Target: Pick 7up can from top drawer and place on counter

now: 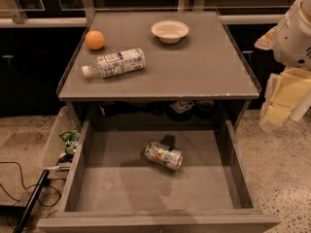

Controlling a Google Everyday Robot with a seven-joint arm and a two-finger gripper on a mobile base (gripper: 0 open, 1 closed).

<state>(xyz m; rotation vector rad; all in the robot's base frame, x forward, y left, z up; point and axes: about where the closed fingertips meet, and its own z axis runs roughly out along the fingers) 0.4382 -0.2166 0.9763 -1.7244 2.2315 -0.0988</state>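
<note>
The top drawer (121, 188) stands pulled out nearest the camera, a wide shallow grey box with low walls and a flat, matte, scuffed floor. Far left on the ground, a thin black cable (12, 178) loops beside a dark rod (30, 200). Next comes a small clear plastic bin (51, 144), pressed against the drawer's left wall, with a crinkled green snack bag (69, 144) inside it.

The 7up can (164, 156) lies on its side a little right of the drawer's middle, touching no wall (silver-white and green, with shiny metal ends). Its shadow falls behind it. In the dark gap behind the drawer, under the desk (194, 76), sit some black shapes (187, 108) too dim to name.

The desk is a flat grey slab with a chipped pale front edge. On it, from the left, are a round orange (95, 40), a clear plastic bottle (114, 63) with a white label lying on its side, and a shallow white bowl (169, 31) near the back.

At the far right edge hangs the gripper (284, 98), pale yellow and blocky, below the white arm (296, 33). It is beside the desk and well apart from the can. Whether it is released or clenched I cannot tell. The floor (282, 169) is speckled stone, and dark cabinets line the back.
</note>
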